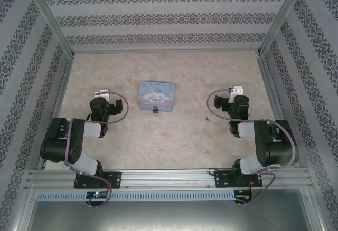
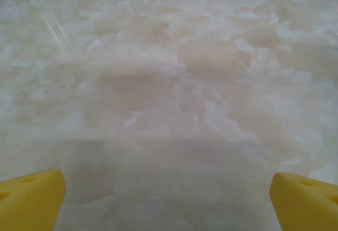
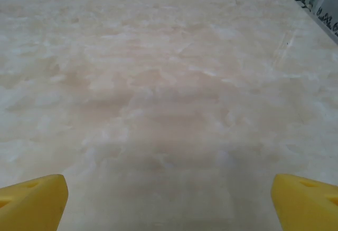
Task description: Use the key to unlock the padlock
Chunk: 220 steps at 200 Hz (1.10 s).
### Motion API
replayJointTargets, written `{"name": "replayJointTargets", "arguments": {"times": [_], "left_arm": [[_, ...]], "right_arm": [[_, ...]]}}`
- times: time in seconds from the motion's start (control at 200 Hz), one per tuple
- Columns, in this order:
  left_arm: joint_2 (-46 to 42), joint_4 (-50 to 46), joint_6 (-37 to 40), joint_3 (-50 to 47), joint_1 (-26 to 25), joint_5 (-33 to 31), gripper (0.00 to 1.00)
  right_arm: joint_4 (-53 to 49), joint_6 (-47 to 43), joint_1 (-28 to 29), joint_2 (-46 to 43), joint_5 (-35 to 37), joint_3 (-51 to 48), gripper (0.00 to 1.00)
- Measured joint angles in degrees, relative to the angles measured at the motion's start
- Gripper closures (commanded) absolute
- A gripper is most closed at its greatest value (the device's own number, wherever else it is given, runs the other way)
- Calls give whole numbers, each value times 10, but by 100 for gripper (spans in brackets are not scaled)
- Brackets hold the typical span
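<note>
Padlock [image 1: 155, 110] position: on the table [image 1: 174, 141], at the near edge of the tin box [image 1: 156, 96], roughly midway between the two arms. It appears as a tiny dark bluish body with a small yellowish glint. Whether it touches the tin or is hooked to it cannot be told at this size.

Key [image 1: 206, 117] position: flat on the table, well apart from the padlock, off to its right and just beside the front of the right arm [image 1: 264, 141]. It reads as a thin dark speck, and no detail of its shape can be made out.

Tin box: pale blue lid with a pink border and a cartoon figure, lid closed, lying flat.

Left jaws: wide open and holding nothing. In the left wrist view the yellow fingertips [image 2: 31, 202] sit at the two bottom corners, with bare marbled table between them.

Right jaws: likewise wide open and holding nothing (yellow fingertips [image 3: 33, 202] at the bottom corners of the right wrist view).

Left arm [image 1: 68, 141]: folded back near its base, left of the tin and apart from it.
</note>
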Motion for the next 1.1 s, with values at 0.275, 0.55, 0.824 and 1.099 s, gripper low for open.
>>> {"name": "replayJointTargets", "arguments": {"times": [0.275, 0.55, 0.824, 1.099], "left_arm": [[1, 19, 3, 0, 0, 0, 0], [3, 24, 7, 4, 1, 0, 1], [5, 24, 9, 5, 1, 0, 0], [5, 24, 11, 6, 1, 1, 0]], "right_arm": [[15, 0, 0, 0, 0, 1, 2], [21, 0, 0, 2, -1, 3, 2], [20, 0, 0, 3, -11, 3, 2], [15, 0, 0, 1, -10, 6, 2]]}}
